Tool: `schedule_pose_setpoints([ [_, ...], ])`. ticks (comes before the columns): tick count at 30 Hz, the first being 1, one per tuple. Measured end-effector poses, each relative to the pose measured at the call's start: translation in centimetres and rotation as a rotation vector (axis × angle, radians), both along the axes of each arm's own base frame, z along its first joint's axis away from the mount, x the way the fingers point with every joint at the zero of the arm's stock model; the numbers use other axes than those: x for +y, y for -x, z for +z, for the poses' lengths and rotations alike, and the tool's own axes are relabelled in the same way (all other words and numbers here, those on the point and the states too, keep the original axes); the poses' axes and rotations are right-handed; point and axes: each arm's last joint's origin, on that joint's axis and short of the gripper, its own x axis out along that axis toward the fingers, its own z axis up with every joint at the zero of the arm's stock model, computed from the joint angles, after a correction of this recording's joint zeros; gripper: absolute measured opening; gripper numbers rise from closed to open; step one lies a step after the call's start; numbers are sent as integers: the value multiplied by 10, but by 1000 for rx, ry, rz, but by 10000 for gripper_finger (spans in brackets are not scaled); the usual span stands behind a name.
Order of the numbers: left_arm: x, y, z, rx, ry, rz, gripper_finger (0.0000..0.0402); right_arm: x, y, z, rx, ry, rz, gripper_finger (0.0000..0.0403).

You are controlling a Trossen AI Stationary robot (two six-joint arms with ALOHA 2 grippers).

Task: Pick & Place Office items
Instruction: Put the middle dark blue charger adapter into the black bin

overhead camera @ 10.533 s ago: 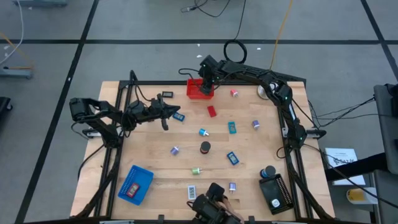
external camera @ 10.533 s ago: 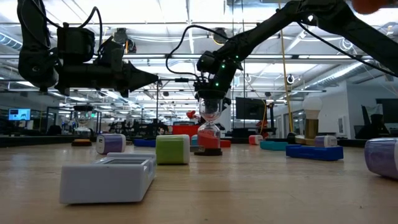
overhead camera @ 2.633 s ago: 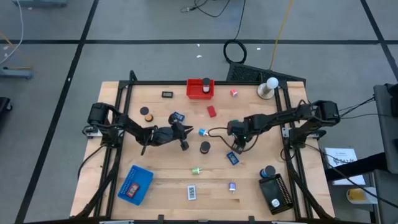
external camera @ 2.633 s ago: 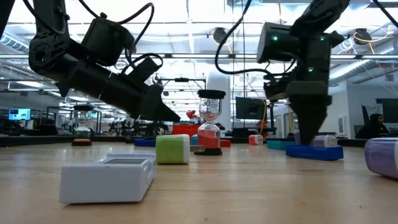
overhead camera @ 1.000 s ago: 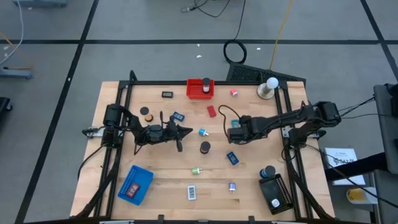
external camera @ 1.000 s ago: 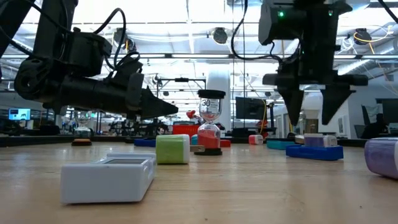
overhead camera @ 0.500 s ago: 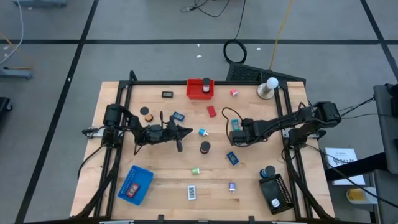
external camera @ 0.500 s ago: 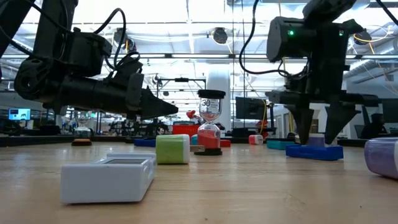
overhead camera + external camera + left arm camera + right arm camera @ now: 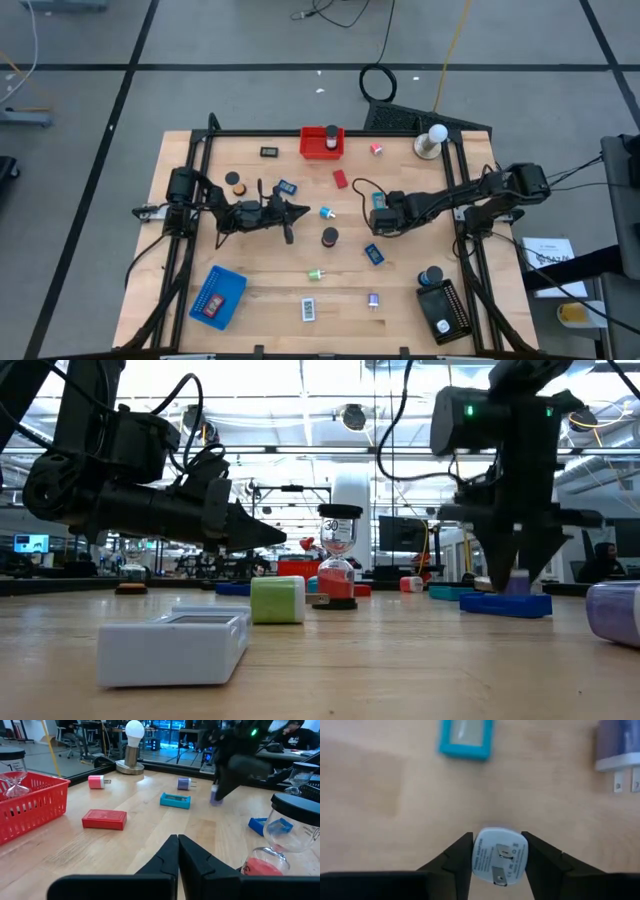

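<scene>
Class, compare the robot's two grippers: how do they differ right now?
The left gripper is shut and empty; the right gripper grips a white plug. The left gripper lies level over the table; the right gripper points straight down. Both are dark and two-fingered.

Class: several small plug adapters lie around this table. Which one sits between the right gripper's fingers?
The pale purple adapter, prongs facing the wrist camera, sits between the right gripper fingers; another purple adapter lies apart on the wood.

One marking is legible: the number "30" on the upper bulb of the sand timer (image 9: 337, 555) in the low view. Fine print on the white plug face (image 9: 499, 857) between the right gripper's fingers is too small to read.
</scene>
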Motion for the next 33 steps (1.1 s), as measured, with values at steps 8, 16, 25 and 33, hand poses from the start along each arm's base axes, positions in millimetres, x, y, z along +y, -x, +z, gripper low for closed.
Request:
schedule_pose_setpoints([
  [8,0,0,0,0,0,1,6,23,10,70,-131,-58,217,134],
  [16,0,0,0,2,0,1,14,62,28,125,-120,-117,348,134],
  [25,0,0,-2,18,-1,9,14,137,62,143,-215,-203,307,134],
  [33,1,0,-2,17,6,11,8,185,93,124,-51,-265,267,134],
])
